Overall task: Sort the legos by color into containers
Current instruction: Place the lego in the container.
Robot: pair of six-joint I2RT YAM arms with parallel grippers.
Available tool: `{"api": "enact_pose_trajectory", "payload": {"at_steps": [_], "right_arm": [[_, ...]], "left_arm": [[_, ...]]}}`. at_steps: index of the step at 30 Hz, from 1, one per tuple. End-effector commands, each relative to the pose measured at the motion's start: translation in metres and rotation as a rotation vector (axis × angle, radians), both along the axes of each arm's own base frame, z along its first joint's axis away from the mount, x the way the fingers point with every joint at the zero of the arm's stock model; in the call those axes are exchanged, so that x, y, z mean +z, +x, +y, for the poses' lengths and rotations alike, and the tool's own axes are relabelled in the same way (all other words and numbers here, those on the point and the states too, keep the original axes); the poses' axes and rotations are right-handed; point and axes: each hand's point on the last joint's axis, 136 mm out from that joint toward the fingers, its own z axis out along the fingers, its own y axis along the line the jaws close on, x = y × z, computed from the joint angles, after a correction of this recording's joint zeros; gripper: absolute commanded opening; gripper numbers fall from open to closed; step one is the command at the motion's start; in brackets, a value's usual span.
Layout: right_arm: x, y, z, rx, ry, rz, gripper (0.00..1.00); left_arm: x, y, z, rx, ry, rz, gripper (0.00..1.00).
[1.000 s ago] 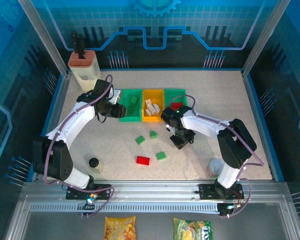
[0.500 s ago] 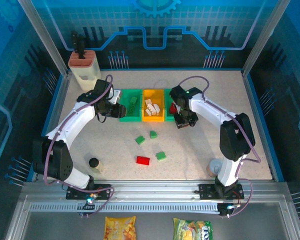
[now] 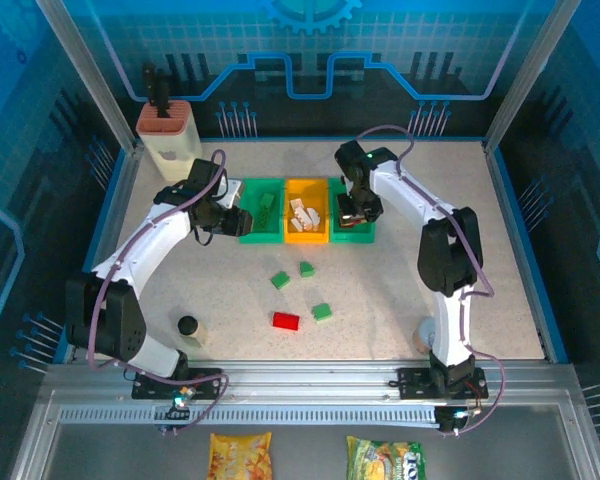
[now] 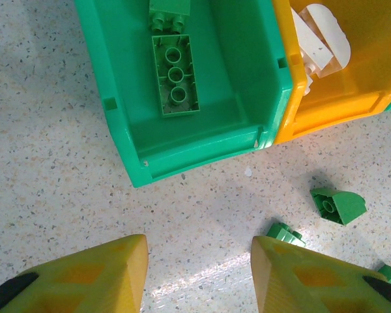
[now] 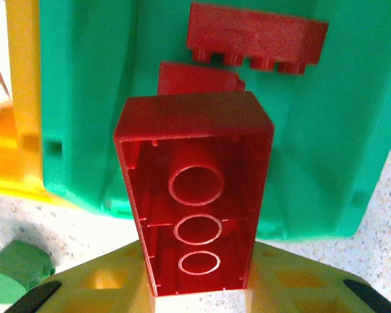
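Seeing my right gripper [image 3: 352, 212] moved up from mid-frame, clamping a red brick [image 5: 195, 195] over near rim of right green bin [image 5: 300, 130]; left gripper [image 4: 199, 274] wide beside left green bin [image 4: 228, 78]; 4 legos [image 3: 322, 312] loose centre-frame.

Looks down on a green bin [image 4: 202, 156] holding two green legos [image 4: 176, 75] (one underside up, three round tubes showing). Finds an orange-yellow bin [image 4: 332, 107] joined on its right, white legos [image 4: 322, 36] inside. Catches three loose green legos [image 4: 339, 205] on the speckled table [image 4: 52, 163], nearer than the bins. Frames the left gripper [image 4: 199, 251], yellow fingers spread apart.
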Motion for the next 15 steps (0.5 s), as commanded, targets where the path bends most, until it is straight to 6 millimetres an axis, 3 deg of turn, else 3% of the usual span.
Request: {"api": "enact_pose_trajectory", "payload": {"at_steps": [1,8,15], "right_arm": [[0.0,0.016,0.0,-0.048,0.042,0.008,0.36],[-0.005,0.047,0.014,-0.063,0.113,-0.008,0.37],[-0.013,0.06,0.016,-0.086,0.145,-0.005,0.37]], "left_arm": [[-0.004,-0.003,-0.001,-0.017,-0.007,0.025,0.47],[-0.006,-0.003,0.0,-0.015,-0.002,0.028,0.47],[-0.008,-0.003,0.0,-0.014,0.001,0.033,0.47]]}}
